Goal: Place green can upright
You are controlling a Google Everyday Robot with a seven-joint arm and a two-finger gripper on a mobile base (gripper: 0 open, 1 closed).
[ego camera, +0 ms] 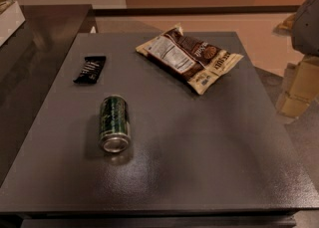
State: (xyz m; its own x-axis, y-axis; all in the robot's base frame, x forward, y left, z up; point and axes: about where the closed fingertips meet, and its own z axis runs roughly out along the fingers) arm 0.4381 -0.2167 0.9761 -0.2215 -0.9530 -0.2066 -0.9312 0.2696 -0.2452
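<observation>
At the upper right edge of the view, the hand (308,20) is hanging as a pale grey bulk, cut off by the frame, out beyond the far right corner of the bench (199,167); it is spread wide open. Just below it, its tan fingers are hanging in the air. On the dark grey bench, a brown and cream snack bag (189,57) is lying flat near the far edge, the closest thing to the hand; further left, a flat black candy bar wrapper (90,69) is lying near the left side. The green can (114,122) is lying on its side in the left half of the bench, nearer the camera than the wrapper, its silver end facing the near edge, well apart from the hand, the bag and the wrapper. A darker glossy counter (30,48) is standing beside the bench on the left.
</observation>
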